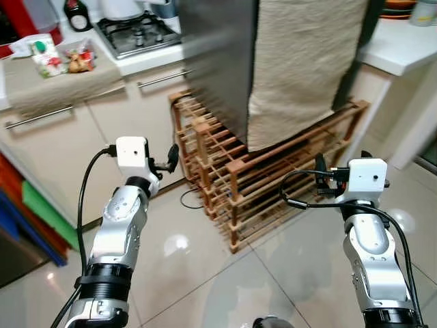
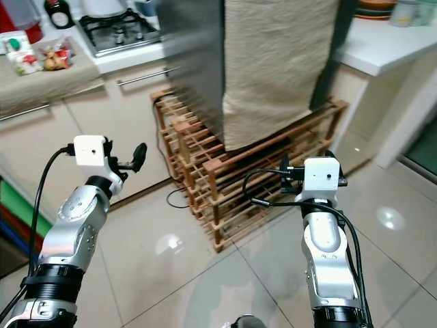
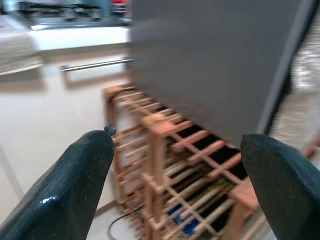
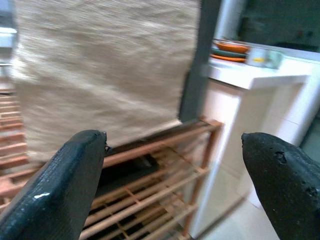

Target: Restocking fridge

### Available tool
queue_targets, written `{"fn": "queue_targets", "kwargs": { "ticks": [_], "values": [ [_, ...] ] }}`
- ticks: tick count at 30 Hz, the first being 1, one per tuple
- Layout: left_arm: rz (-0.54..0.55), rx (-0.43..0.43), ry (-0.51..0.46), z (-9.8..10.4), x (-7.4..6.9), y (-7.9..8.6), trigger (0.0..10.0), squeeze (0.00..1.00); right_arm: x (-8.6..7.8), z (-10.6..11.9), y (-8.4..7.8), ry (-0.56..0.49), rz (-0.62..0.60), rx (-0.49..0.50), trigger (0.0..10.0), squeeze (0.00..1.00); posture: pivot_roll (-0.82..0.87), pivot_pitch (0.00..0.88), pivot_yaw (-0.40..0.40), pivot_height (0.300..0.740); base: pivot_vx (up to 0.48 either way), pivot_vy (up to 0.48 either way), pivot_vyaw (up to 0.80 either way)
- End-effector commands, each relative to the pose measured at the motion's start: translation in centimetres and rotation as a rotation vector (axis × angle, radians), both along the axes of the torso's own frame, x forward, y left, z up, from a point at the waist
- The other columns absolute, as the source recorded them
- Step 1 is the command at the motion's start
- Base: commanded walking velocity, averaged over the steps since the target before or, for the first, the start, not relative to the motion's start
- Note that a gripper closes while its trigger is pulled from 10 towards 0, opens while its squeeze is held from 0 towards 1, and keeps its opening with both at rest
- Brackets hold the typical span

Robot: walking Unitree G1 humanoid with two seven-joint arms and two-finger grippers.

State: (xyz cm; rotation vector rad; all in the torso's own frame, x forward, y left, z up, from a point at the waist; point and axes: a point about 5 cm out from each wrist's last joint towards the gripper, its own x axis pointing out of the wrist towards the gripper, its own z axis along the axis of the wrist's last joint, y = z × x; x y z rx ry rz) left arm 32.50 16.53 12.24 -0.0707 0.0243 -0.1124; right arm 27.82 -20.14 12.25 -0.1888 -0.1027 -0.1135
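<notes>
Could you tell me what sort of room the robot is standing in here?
Most likely a home kitchen: a gas hob sits on the counter above cream cabinets with bar handles, a wooden rack stands on the tiled floor under a tall grey appliance, probably the fridge, and plates are stacked nearby.

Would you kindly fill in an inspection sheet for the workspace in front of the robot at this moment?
Surface: glossy tiled floor.
Job's things: grey fridge stands on a wooden rack; a beige cloth hangs down its front.
Clutter: food packets on the counter beside the hob.
Grippers: left gripper and right gripper open, both empty, raised toward the rack.
Cables: black cable on the floor by the rack.
Surroundings: cabinet handles; plates on a white counter.
</notes>
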Motion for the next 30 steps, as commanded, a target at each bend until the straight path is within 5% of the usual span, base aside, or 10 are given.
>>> {"fn": "queue_targets", "kwargs": {
  "ticks": [1,2,3,4,5,7,8,25,30],
  "values": [
    [-0.009,0.022,-0.017,0.5,0.3,-0.2,10.0,1.00,0.2,0.0,-0.1,0.007,-0.018,0.014,10.0,1.00,-0.13,0.000,0.077,0.713,0.000,0.000,-0.65],
    [-0.009,0.022,-0.017,0.5,0.3,-0.2,10.0,1.00,0.2,0.0,-0.1,0.007,-0.018,0.014,10.0,1.00,-0.13,0.000,0.077,0.713,0.000,0.000,-0.65],
    [-0.024,0.019,-0.026,0.6,0.3,-0.4,10.0,0.46,0.2,-0.2,-0.1,0.021,-0.021,0.017,10.0,1.00,-0.13,0.000,0.077,0.713,0.000,0.000,-0.58],
    [-0.031,0.012,-0.027,0.7,0.3,-0.5,10.0,0.08,0.3,-0.3,0.0,0.030,-0.021,0.020,10.0,1.00,-0.13,0.000,0.077,0.713,0.000,0.000,-0.57],
    [-0.061,0.001,-0.045,0.9,0.4,-0.7,10.0,0.00,0.4,-0.5,0.0,0.041,-0.019,0.023,10.0,1.00,-0.13,0.000,0.081,0.713,0.000,0.480,-0.56],
    [-0.068,-0.001,-0.049,1.0,0.4,-0.8,10.0,0.00,0.5,-0.6,0.0,0.042,-0.019,0.023,10.0,1.00,-0.13,0.000,0.081,0.713,0.000,0.480,-0.56],
    [-0.071,-0.008,-0.049,1.0,0.4,-0.9,10.0,0.00,0.5,-0.7,0.1,0.045,-0.014,0.020,10.0,0.00,-0.14,0.000,0.082,0.713,0.000,0.480,-0.58],
    [-0.085,-0.003,-0.060,1.4,0.7,-1.1,10.0,0.00,0.3,-1.0,1.0,0.060,0.042,0.012,10.0,0.00,-0.14,0.000,0.079,0.713,0.000,0.478,-0.31],
    [-0.088,0.048,-0.059,1.5,0.7,-1.5,10.0,0.00,0.3,-1.0,1.0,0.057,0.046,0.020,10.0,0.00,-0.14,0.000,0.079,0.713,0.000,0.000,-0.78]
  ]
}}
